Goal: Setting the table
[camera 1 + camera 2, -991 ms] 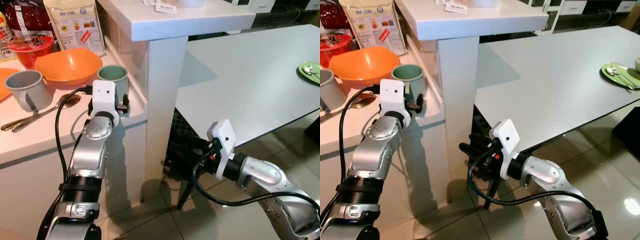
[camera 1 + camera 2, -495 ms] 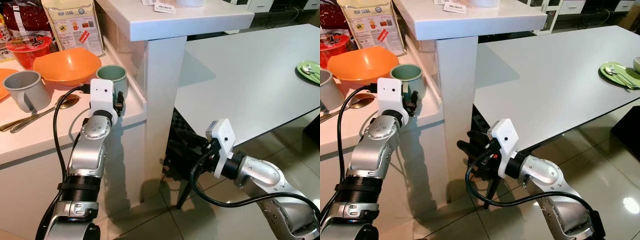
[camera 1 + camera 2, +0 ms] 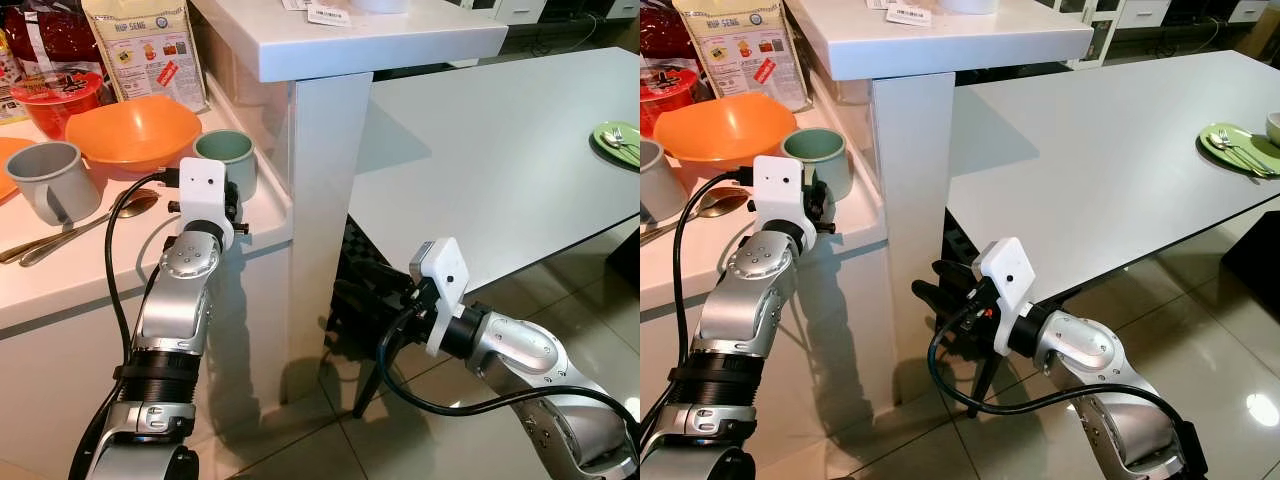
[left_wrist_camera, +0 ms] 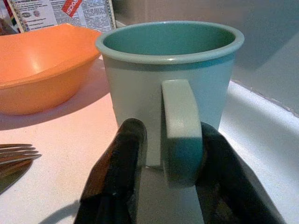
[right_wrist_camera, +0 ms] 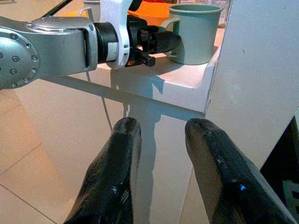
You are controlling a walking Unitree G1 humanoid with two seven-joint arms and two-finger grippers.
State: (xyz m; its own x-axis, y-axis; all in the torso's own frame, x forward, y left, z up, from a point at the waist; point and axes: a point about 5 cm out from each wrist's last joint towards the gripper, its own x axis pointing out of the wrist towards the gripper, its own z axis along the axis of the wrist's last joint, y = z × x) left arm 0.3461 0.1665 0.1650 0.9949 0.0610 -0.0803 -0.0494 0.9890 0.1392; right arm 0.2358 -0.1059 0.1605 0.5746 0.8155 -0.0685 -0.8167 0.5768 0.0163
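On the white counter [image 3: 60, 285], beside the orange bowl [image 3: 135, 128], the green mug [image 4: 168, 84] stood upright. Its handle [image 4: 181, 130] lay between the parted fingers of the left gripper [image 4: 163, 186], not yet clamped, seemingly lined up for lifting. The right gripper [image 5: 161, 177] was held low, open and empty.

A white counter [image 3: 60, 290] runs along the left, under a raised white shelf [image 3: 380, 45] carried by a square white post [image 3: 325, 200]. Beside it stands a large pale grey dining table [image 3: 1120, 150]. The floor [image 3: 1230, 330] is glossy beige tile with dark grout, catching bright reflections. White cabinets [image 3: 1145, 12] line the far wall.
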